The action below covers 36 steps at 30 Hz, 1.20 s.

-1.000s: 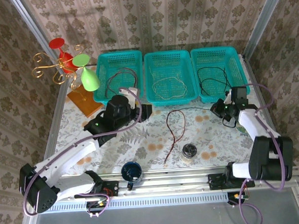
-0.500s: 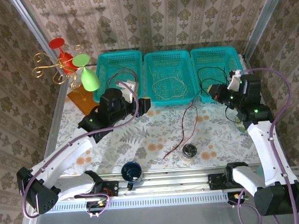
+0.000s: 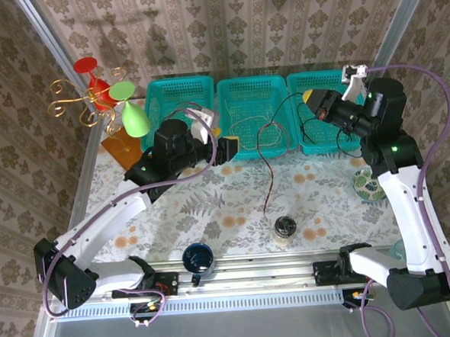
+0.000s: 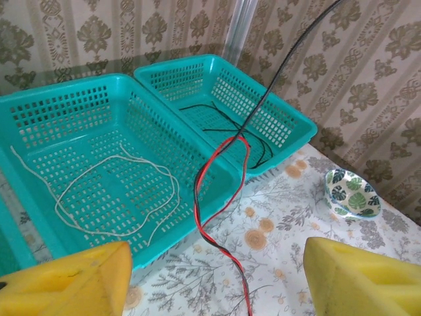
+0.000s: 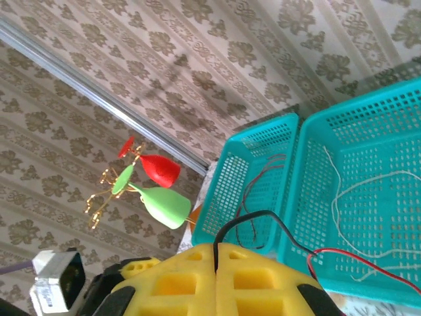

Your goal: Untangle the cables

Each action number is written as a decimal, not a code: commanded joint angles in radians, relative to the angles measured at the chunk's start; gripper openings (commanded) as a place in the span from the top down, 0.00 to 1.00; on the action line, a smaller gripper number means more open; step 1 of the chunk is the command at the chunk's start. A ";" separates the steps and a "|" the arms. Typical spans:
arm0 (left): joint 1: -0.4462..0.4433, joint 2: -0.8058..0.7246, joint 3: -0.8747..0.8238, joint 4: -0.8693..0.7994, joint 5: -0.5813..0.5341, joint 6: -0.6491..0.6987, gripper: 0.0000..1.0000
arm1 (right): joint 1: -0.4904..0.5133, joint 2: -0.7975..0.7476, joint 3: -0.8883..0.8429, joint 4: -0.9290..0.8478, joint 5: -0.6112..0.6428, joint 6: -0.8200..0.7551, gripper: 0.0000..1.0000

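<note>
My right gripper (image 3: 311, 102) is raised above the right teal basket (image 3: 322, 75), shut on a black cable (image 5: 253, 216) that comes out between its yellow pads (image 5: 263, 283). That black cable is twisted with a red cable (image 3: 270, 173), and the pair hangs down to the table in front of the middle basket (image 3: 252, 80). My left gripper (image 3: 228, 148) stands open near the middle basket's front; the twisted pair (image 4: 216, 240) hangs beyond its wide-apart pads (image 4: 72, 283). A white cable (image 4: 118, 191) lies in the middle basket, a dark red one (image 3: 183, 110) in the left, another black one (image 4: 223, 125) in the right.
A wire stand with red and green glasses (image 3: 102, 92) is at the back left on a wooden base. A dark mug (image 3: 198, 258) and a small jar (image 3: 285, 227) sit near the front edge. A leaf-patterned bowl (image 3: 370, 186) is at the right.
My right arm has risen and swung back over the right basket with the black cable, lifting the red-black pair off the table. My left gripper has shifted right, toward the middle basket.
</note>
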 commanded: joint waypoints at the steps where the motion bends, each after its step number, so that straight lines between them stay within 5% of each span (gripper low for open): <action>1: 0.022 0.015 0.076 0.048 0.060 0.017 0.30 | 0.006 0.024 0.063 0.023 -0.031 0.009 1.00; 6: 0.031 0.031 0.100 0.093 0.135 0.080 0.28 | 0.011 0.059 0.127 0.074 -0.118 -0.001 1.00; 12: 0.187 0.071 0.207 0.088 0.276 -0.030 0.28 | 0.011 0.119 0.233 0.020 -0.178 -0.118 1.00; 16: 0.152 0.102 0.247 0.074 0.327 -0.023 0.28 | 0.019 0.130 0.236 0.095 -0.146 -0.075 1.00; 21: 0.148 0.114 0.188 0.212 0.342 -0.020 0.25 | 0.037 0.158 0.281 0.145 -0.278 -0.108 1.00; 28: 0.279 0.288 0.422 0.034 0.608 -0.187 0.26 | 0.051 0.171 0.352 0.080 -0.359 -0.299 1.00; 36: 0.316 0.318 0.470 -0.135 0.565 -0.239 0.23 | 0.171 0.109 0.134 0.296 -0.193 -0.723 1.00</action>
